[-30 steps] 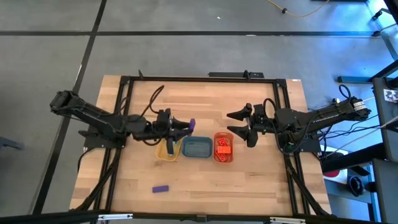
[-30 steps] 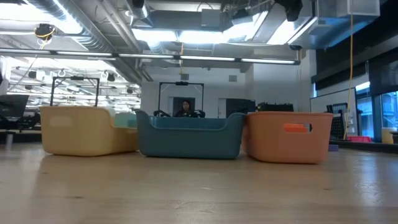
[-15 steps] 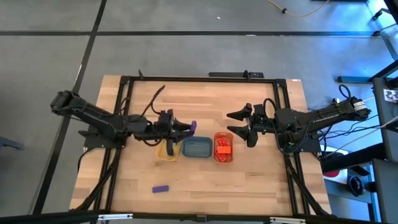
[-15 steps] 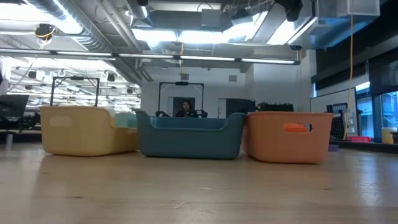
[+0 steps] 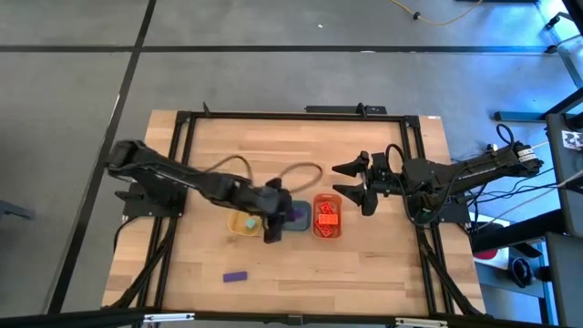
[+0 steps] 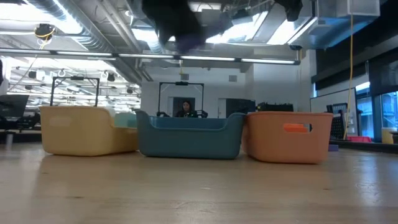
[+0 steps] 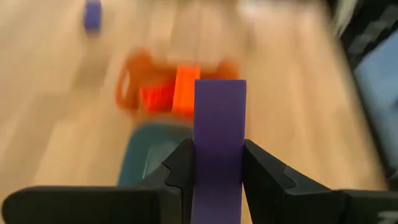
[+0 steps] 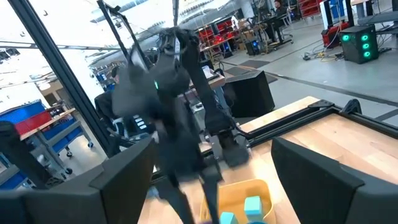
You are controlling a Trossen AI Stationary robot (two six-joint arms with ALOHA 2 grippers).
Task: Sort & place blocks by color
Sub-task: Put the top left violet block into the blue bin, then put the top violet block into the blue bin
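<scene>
Purple bar point(image 7: 219, 143): flat, matte, standing on end between two dark fingers point(image 7: 264, 180); above the blue tray point(image 5: 301, 226).
Left pincer point(image 5: 277, 217): clamped on the purple bar, fingers pressed against both its sides; hanging over the blue tray, blurred in the high view.
Second purple bar point(image 5: 236, 276): lying alone on the bench point(image 5: 383, 264), near its front edge.
Orange-red bricks point(image 5: 327, 215): heaped in the orange tray point(image 5: 318, 230).
Mint-green cubes point(image 5: 249, 222): apparently in the yellow tray point(image 5: 235, 229).
Right pincer point(image 5: 354, 185): spread wide apart, holding nothing, beside the orange tray.
</scene>
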